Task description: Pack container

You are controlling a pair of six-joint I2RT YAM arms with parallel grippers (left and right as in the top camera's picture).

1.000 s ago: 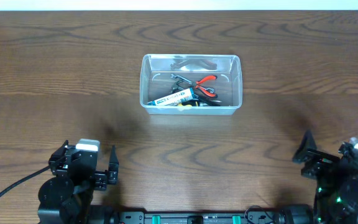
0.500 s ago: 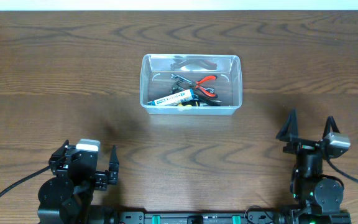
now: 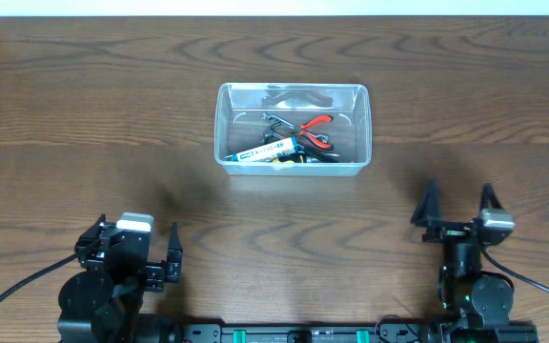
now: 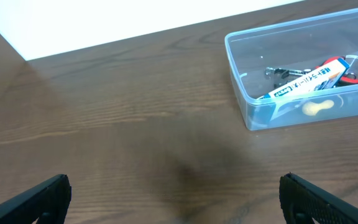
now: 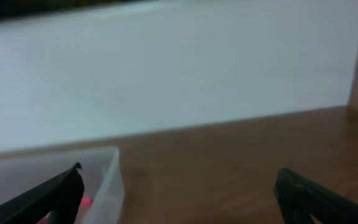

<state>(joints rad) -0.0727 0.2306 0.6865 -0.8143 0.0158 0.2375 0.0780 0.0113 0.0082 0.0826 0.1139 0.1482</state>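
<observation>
The clear plastic container (image 3: 292,93) sits on the table at the middle back. Inside lie red-handled pliers (image 3: 315,125), a blue-and-white packet (image 3: 267,149) and dark metal tools. It also shows in the left wrist view (image 4: 272,112) at the upper right and blurred in the right wrist view (image 5: 107,171) at the lower left. My left gripper (image 3: 143,250) is open and empty at the front left, far from the container. My right gripper (image 3: 457,210) is open and empty at the front right, pointing toward the back.
The dark wooden table (image 3: 93,114) runs to a white wall along the back edge (image 3: 274,8). A black cable (image 3: 8,291) trails from the left arm at the front left corner.
The right arm has swung left and turned its gripper toward the back of the table. The left arm and the container have not moved.
</observation>
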